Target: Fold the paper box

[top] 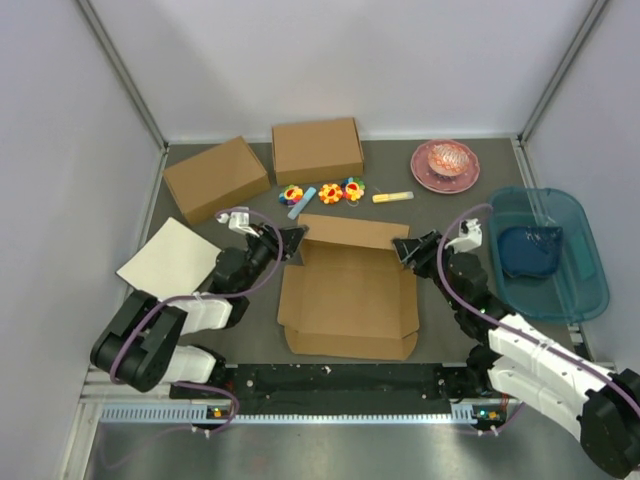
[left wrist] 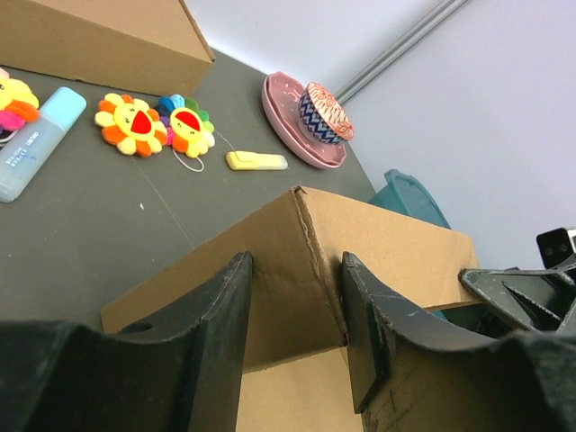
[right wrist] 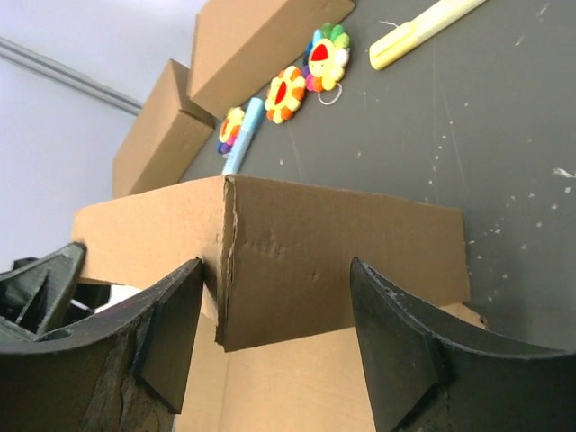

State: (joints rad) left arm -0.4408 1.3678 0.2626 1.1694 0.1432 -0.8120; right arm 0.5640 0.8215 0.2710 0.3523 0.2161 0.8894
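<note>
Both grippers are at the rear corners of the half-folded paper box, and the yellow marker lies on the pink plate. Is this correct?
Not fully. The top external view shows the yellow marker on the table, left of the pink plate and apart from it. The left gripper and right gripper are indeed at the rear corners of the paper box.

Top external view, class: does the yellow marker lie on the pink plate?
No, the yellow marker lies flat on the dark table, to the left of the pink plate and apart from it.
</note>
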